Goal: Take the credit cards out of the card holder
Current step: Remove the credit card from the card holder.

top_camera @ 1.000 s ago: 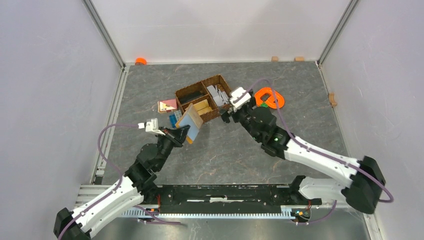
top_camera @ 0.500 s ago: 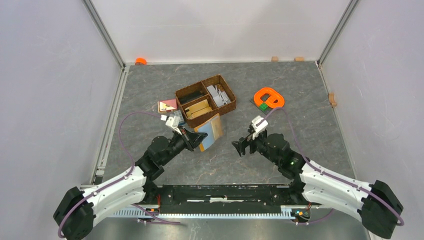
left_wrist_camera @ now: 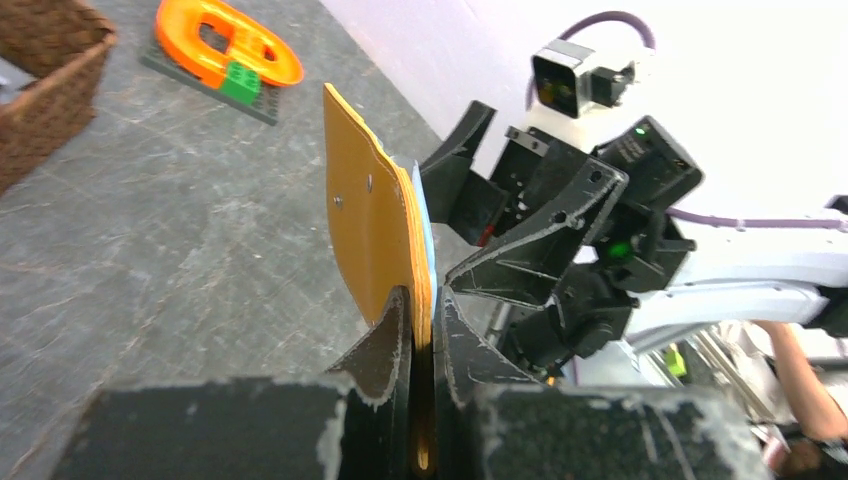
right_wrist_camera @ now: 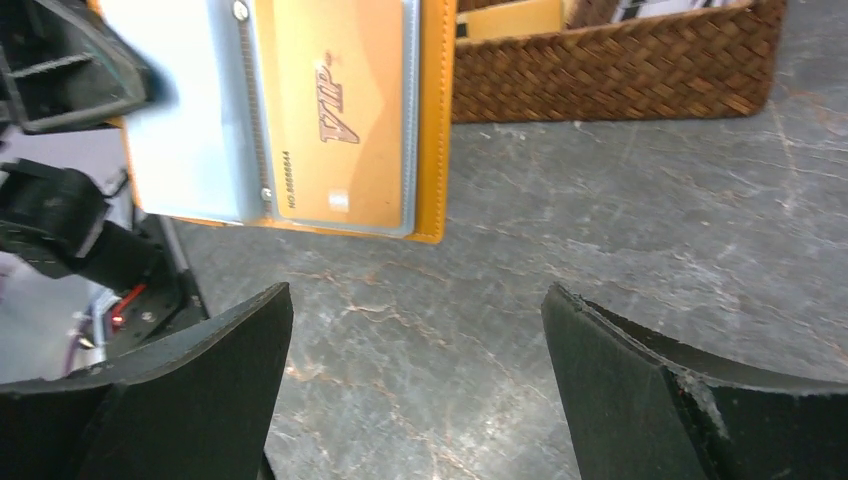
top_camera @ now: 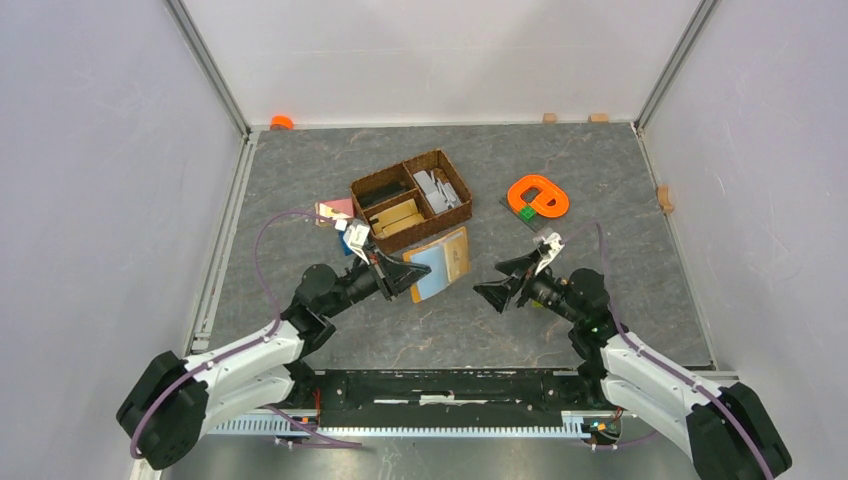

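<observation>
My left gripper (top_camera: 405,272) (left_wrist_camera: 420,300) is shut on the left edge of the mustard-orange card holder (top_camera: 440,265) (left_wrist_camera: 370,220) and holds it above the table, just in front of the basket. The holder is spread open, its inside turned to my right gripper. In the right wrist view the holder (right_wrist_camera: 432,120) shows a light blue panel (right_wrist_camera: 190,110) and a gold credit card (right_wrist_camera: 340,110) marked VIP behind a clear sleeve. My right gripper (top_camera: 503,280) (right_wrist_camera: 415,295) stands wide open a short way right of the holder, pointing at it, with nothing between its fingers.
A brown wicker basket (top_camera: 410,200) (right_wrist_camera: 620,70) with compartments holding cards stands behind the holder. An orange plastic ring (top_camera: 538,195) (left_wrist_camera: 228,45) lies on a dark plate with a green brick at the right. Loose pink and tan cards (top_camera: 333,211) lie left of the basket.
My right gripper has drawn back from the basket toward the near right and turned to face the holder. My left gripper has carried the holder rightward and nearer, swinging its open face to the right.
</observation>
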